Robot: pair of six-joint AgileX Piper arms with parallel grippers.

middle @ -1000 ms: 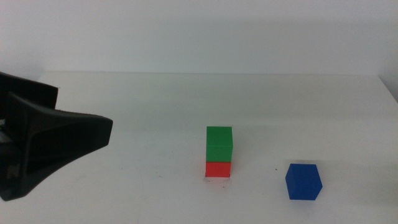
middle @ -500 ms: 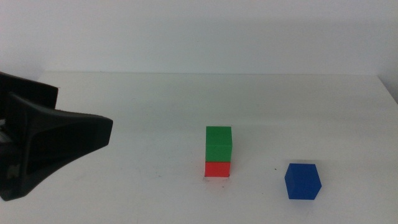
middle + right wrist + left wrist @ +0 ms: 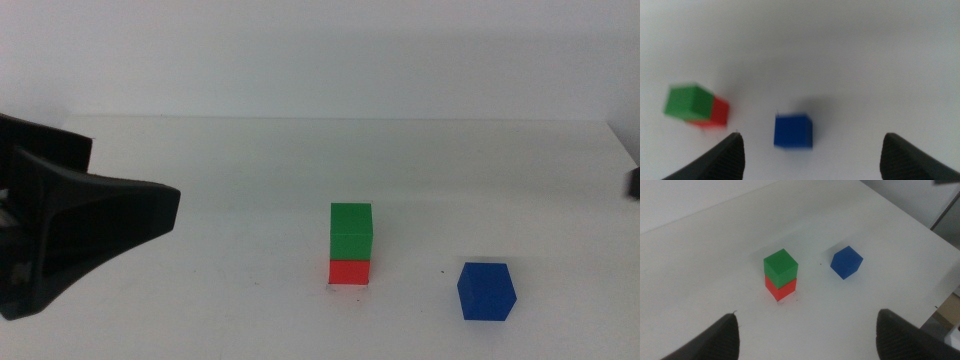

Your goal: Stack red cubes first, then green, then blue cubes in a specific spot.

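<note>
I start with the white tabletop [image 3: 250,160], which carries everything I care about. Biggest thing in my middle view is the left arm's gripper [image 3: 70,235], a dark bulk parked at the left edge, well apart from the cubes; through its wrist camera I see its jaws spread wide with nothing between them. The right gripper [image 3: 810,150] barely shows in the middle view, only a dark sliver at the far right edge, but its own wrist camera looks down on the tabletop with both jaws standing wide apart and empty.

Next, the stack: the green cube [image 3: 351,231] sits squarely on the red cube [image 3: 350,271], and the red one rests on the tabletop at the speckled spot [image 3: 330,287]. Two layers are done as I judge it, so only the blue is left.

The blue cube [image 3: 487,291] lies alone on the tabletop to the right of the stack, near it but not touching, turned slightly askew. In the right wrist view the blue cube [image 3: 793,131] sits between the open jaws and just ahead of them, with the stack off to one side. That makes the right arm the better placed one for the pick; I'd bring it down over the blue cube, squaring the jaws to its faces.
</note>
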